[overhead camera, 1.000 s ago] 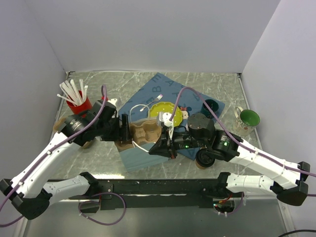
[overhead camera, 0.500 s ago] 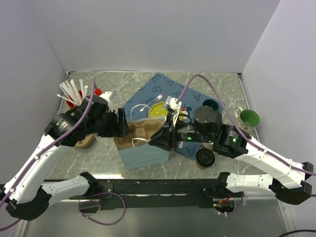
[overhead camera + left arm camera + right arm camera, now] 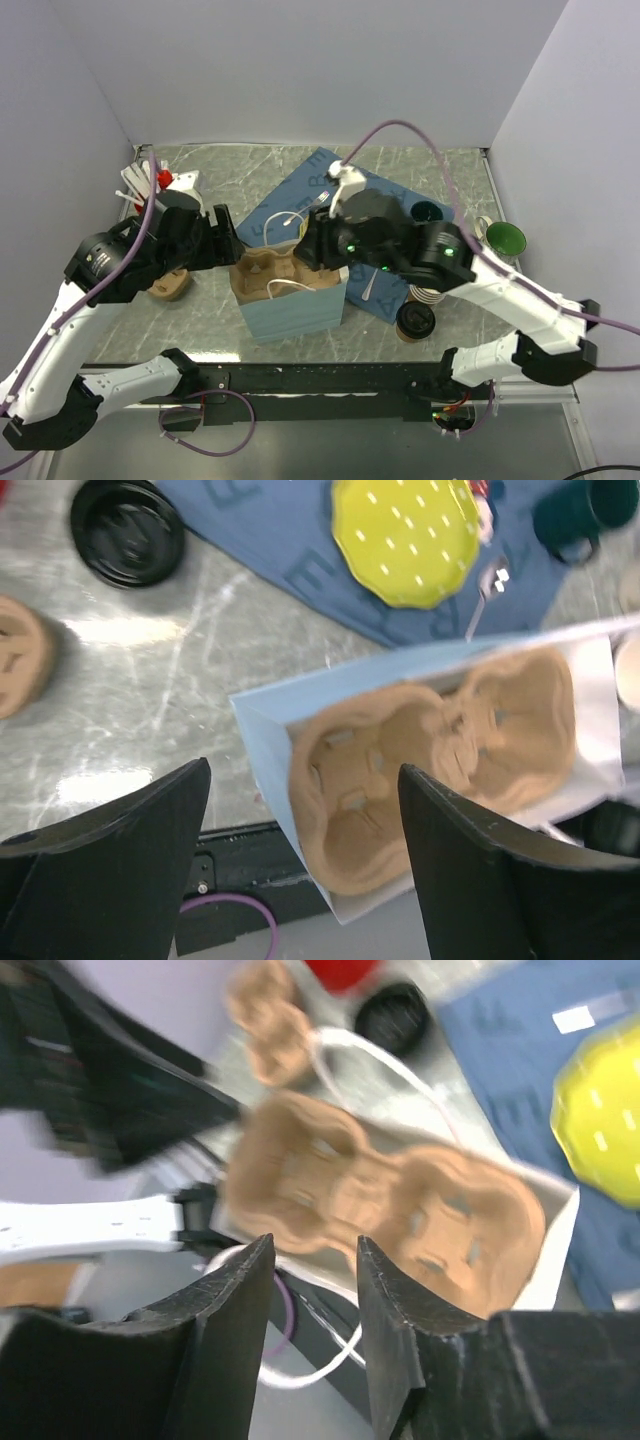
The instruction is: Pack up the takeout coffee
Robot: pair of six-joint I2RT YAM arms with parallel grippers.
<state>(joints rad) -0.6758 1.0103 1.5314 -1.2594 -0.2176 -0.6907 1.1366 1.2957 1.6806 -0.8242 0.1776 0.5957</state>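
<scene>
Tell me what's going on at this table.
Both arms hover over an open blue bag that holds a cardboard cup carrier. The left gripper and right gripper have their jaws open and hold nothing. The lidded coffee stands on the table to the right of the bag, not yet packed.

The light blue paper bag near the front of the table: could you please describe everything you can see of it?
The light blue paper bag stands upright and open on the table, near the front edge. It looks like paper, blue outside and white inside, with white cord handles. A tan moulded pulp cup carrier fills it, its wells empty. The left gripper and right gripper hang open above it, gripping nothing.
</scene>
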